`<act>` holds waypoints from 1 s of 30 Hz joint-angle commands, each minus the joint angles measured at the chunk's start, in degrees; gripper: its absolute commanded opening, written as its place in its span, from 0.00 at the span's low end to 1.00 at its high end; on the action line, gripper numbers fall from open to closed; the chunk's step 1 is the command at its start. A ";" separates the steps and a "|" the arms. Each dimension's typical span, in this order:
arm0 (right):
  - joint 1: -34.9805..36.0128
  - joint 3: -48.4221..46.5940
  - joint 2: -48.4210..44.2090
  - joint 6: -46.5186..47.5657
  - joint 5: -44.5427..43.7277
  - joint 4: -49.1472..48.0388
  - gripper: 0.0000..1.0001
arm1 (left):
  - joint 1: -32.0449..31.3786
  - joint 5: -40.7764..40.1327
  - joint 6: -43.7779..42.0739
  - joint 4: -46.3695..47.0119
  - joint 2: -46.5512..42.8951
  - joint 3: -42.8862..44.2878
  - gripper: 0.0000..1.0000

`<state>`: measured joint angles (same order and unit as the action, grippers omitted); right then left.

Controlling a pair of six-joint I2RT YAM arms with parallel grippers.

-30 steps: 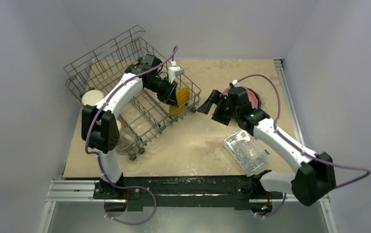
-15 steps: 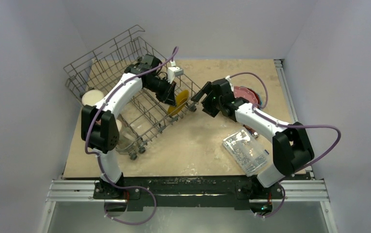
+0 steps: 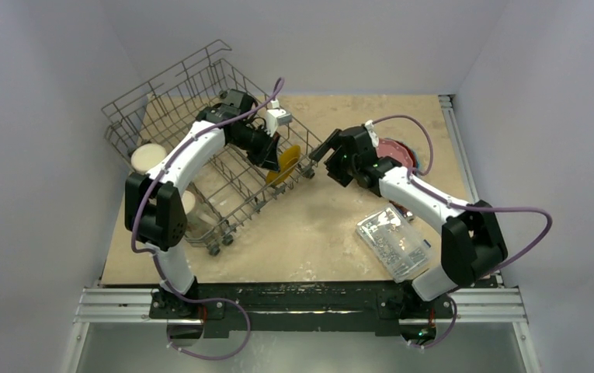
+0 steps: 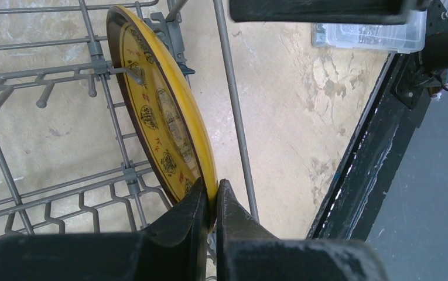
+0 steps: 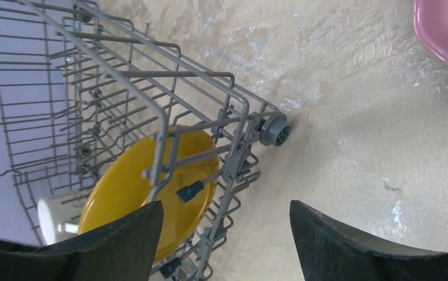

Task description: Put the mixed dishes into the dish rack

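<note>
My left gripper (image 4: pixel 209 198) has just clenched onto the rim of the small yellow plate (image 4: pixel 160 114). The plate stands on edge among the tines at the corner of the dish rack (image 3: pixel 171 84) nearest my right arm, leaning on a wire. Since 1 second ago it has turned more edge-on, so I judge it is being seated in a slot and is not yet let go. My right gripper (image 5: pixel 227 222) has swung off the pink plate (image 3: pixel 399 148) toward that same corner, jaws spread and holding nothing. 1 plate is nearly loaded; the pink one lies on the table (image 3: pixel 317 225).
</note>
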<state>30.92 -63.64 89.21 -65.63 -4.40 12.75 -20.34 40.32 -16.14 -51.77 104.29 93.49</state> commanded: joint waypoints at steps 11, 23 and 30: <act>1.82 -5.09 2.11 -1.83 -2.98 -4.91 0.79 | 0.08 -5.32 -2.16 1.15 -4.00 -1.37 0.00; 0.82 -7.99 10.25 0.38 -6.91 -2.86 0.19 | 0.04 -6.20 -5.06 3.56 -6.08 -5.43 0.00; -4.44 -8.59 12.29 7.18 2.23 -5.02 0.00 | 0.13 -6.15 -6.42 2.88 -5.69 -5.81 0.00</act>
<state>30.85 -71.88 99.09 -68.77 -3.75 7.38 -20.97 37.01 -19.77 -47.40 100.18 88.23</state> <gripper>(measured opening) 0.131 0.033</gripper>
